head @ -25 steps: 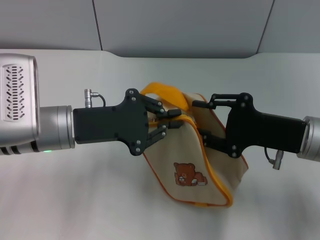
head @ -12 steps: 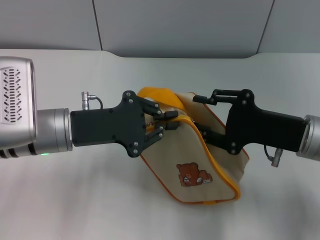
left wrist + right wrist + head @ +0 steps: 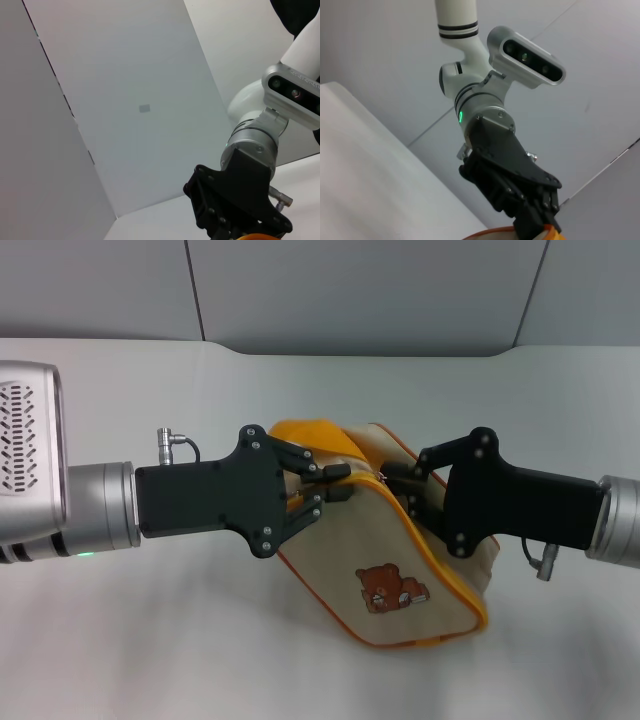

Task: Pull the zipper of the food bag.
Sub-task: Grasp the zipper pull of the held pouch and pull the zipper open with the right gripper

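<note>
- We find the zipper as a thin orange-yellow line on the food bag, running from the bag's upper end, between our two grippers, down and toward our right to the bag's lower corner. That slant is its long axis.
- We cannot make out the pull tab itself; we judge it sits at the upper end of the line, where the fingertips of both grippers meet.
- The food bag is held up tilted over the white table, bear patch facing up and strap loop at its top.
- Our left gripper comes in from the left, fingers drawn nearly together on the bag's top edge beside the start of the zip line; it seems to pinch fabric or the tab, but we cannot tell which.
- Our right gripper comes in from the right, its fingers narrowed at the same upper end, touching the bag; whether they have hold of anything we cannot tell.
- Both sit about equally near the top end, and the line's free run lies on the right gripper's side, so we judge any pull would follow it.
</note>
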### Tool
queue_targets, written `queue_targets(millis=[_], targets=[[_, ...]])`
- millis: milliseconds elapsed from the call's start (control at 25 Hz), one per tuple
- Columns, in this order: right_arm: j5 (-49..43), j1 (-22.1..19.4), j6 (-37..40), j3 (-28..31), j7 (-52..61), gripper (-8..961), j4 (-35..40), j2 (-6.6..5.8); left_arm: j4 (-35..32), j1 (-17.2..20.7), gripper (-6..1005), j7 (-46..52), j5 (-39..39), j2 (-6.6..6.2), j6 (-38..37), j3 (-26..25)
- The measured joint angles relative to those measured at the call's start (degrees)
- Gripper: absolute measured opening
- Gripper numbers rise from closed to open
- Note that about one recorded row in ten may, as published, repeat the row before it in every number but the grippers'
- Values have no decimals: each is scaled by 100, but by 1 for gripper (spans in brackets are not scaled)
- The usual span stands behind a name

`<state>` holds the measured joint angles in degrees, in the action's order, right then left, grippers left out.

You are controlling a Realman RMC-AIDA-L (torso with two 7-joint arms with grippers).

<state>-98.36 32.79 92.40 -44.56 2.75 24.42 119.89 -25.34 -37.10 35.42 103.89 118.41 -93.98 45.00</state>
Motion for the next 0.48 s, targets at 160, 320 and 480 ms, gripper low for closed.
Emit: queue_targets(millis=[160, 320, 480], targets=[[19, 2, -177, -203, 0, 109, 4, 0, 1, 42, 90, -15, 4, -1, -10, 1], [22, 8, -252, -256, 2, 13, 4, 0, 10, 75, 90, -69, 2, 1, 6, -24], [24, -59, -244, -256, 44, -2, 43, -9, 29, 144, 90, -77, 1, 4, 22, -195]])
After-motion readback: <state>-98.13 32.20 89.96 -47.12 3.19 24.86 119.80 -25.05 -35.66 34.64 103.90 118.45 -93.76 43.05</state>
